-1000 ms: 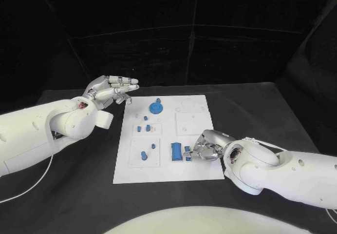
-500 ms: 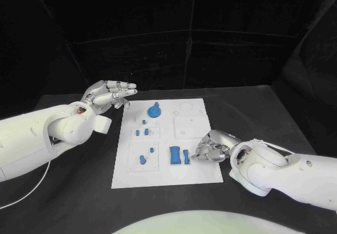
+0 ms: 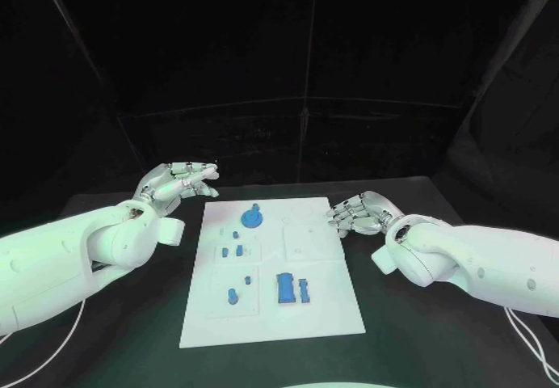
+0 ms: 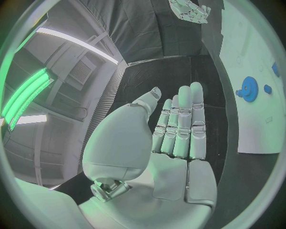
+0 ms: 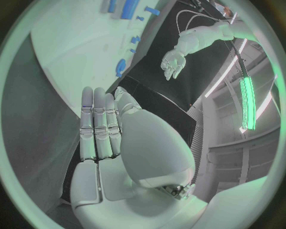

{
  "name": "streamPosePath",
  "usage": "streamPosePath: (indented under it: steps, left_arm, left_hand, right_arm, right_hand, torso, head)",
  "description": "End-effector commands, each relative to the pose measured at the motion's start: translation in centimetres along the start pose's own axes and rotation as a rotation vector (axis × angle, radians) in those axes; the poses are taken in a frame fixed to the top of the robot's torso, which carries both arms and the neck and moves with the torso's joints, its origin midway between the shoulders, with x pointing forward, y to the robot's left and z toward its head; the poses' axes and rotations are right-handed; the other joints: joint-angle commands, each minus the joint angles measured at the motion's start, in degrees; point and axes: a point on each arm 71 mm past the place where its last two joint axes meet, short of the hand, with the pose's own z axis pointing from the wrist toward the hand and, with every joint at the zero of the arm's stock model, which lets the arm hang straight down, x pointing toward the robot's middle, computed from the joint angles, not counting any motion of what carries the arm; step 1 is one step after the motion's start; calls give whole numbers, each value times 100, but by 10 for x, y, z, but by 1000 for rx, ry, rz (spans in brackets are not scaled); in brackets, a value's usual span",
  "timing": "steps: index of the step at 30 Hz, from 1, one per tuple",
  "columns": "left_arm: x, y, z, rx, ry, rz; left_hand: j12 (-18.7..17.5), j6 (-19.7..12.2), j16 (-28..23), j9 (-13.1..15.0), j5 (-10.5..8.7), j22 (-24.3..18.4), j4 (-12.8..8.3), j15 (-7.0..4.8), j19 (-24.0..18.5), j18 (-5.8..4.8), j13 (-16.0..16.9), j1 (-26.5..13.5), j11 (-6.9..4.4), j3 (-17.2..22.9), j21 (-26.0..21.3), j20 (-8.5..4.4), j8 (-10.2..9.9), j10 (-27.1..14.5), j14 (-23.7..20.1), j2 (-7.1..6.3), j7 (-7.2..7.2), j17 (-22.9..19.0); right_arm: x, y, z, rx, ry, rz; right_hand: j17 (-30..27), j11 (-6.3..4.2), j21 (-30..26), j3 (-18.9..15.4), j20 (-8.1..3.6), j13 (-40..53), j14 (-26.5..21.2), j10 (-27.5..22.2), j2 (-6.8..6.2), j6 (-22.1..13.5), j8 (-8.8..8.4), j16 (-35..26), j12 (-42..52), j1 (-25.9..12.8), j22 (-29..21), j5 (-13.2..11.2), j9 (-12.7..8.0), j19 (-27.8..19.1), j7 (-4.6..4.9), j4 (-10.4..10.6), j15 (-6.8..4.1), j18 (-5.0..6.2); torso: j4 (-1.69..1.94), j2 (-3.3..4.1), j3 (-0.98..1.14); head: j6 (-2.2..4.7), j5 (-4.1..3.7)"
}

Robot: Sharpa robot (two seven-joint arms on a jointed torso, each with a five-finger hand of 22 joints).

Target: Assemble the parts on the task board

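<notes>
The white task board (image 3: 321,311) lies in the middle of the black table. On it sit a blue gear (image 3: 253,217), several small blue pieces (image 3: 234,251) and, nearer me, a long blue block (image 3: 284,288) with a thin blue bar (image 3: 304,290) beside it. My left hand (image 3: 181,179) hovers past the board's far left corner with straight fingers, holding nothing. My right hand (image 3: 361,213) hangs at the board's far right edge, fingers straight and empty. The left wrist view shows the flat left palm (image 4: 178,138), the gear (image 4: 249,90) and the right hand (image 4: 190,10). The right wrist view shows the right hand (image 5: 107,129), the board (image 5: 71,43) and the left hand (image 5: 173,64).
The black table (image 3: 443,323) extends on both sides of the board, and dark curtains close off the back. My two white arms lie along the board's left and right sides.
My right hand has drawn away from the bar beside the blue block and moved to the board's far right edge, fingers straightened. The camera view has shifted. The left hand stays about where it was.
</notes>
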Motion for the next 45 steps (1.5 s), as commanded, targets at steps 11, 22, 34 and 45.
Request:
streamPosePath:
  steps: [11,22,34,45]
  left_arm:
    - [-14,26,22,50,-223,-61]
    - [-4,37,23,9,-200,-45]
    - [43,38,-10,14,-263,46]
    - [68,31,-32,36,-300,94]
  left_hand:
    - [-1135,-233,-3298,-60,23,-1842,149,659,-1614,70,-64,217,359,-235,-2156,727,-525,-279,-649,6,14,-1452]
    - [-1757,-2384,-3977,-435,-577,-2639,-355,289,-3287,-341,-426,-2985,-59,-825,-2530,88,-1046,-2532,-2762,379,-400,-2182]
    - [-1757,-3679,-4590,-435,-577,-3014,-355,-268,-4297,-554,-426,-4908,-697,-1071,-2530,-306,-1046,-3882,-4053,379,-1021,-2182]
    - [-1757,-4359,-4590,-435,-577,-3572,-355,-268,-4828,-1010,-426,-5918,-697,-1478,-2530,-884,-1046,-4596,-4732,379,-1021,-2182]
  right_arm:
    - [-3,19,82,-196,6,371]
    - [-3,16,90,-156,-56,324]
    - [24,37,49,-173,-186,458]
    - [37,51,17,-156,-258,520]
  right_hand:
    - [-2670,281,-1519,1576,435,-3306,189,603,-429,-67,-2,-2802,-1316,-227,-975,-380,-983,-203,98,-370,399,31]
    - [-3195,-31,-2498,1110,-56,-3858,-2011,-2028,-52,-2357,-359,-3448,-1672,-3972,-1866,-661,-1432,-1908,-265,-638,-188,-298]
    - [-3678,-490,-3034,688,-662,-3858,-3613,-3550,-52,-3692,-359,-3448,-1672,-6025,-2304,-1202,-1869,-3202,-884,-638,-188,-518]
    - [-3678,-490,-3324,464,-662,-3858,-4474,-4371,-52,-4413,-359,-3448,-1672,-7134,-2540,-1202,-1869,-3899,-884,-638,-188,-982]
  torso:
    - [-67,-303,-3]
    - [-20,-315,57]
    - [46,-373,167]
    - [46,-373,167]
  head:
    - [513,231]
    - [541,320]
    - [518,497]
    - [518,497]
